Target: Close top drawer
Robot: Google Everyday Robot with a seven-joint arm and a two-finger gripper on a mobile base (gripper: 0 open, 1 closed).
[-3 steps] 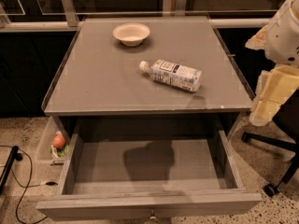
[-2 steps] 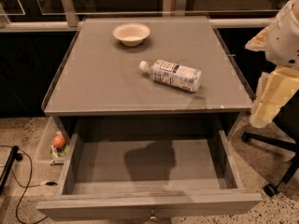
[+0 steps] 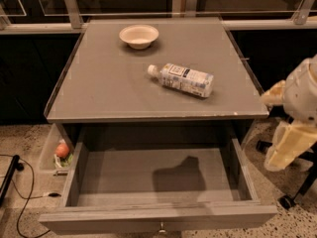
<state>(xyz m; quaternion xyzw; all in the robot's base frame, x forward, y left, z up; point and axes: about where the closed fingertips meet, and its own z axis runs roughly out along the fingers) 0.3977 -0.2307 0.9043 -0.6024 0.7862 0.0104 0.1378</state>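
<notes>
The top drawer [image 3: 158, 216] of the grey table [image 3: 124, 93] stands pulled far out toward me, and its inside is bare. Its plain front is at the bottom of the view, with the small round knob [image 3: 161, 228] at centre. My gripper [image 3: 287, 148] is at the right edge, as the cream end of the white arm [image 3: 304, 95]. It is above and to the right of the drawer, apart from it and holding nothing that I can see.
A white bowl [image 3: 139, 35] and a plastic bottle [image 3: 183, 79] lying on its side are on the tabletop. A clear bin [image 3: 58, 150] with small items sits on the floor at left, next to a black cable [image 3: 22, 202]. A chair base [image 3: 290, 197] is at right.
My arm and gripper have come down along the table's right side, but are still above tabletop height. The drawer, bowl and bottle have not moved.
</notes>
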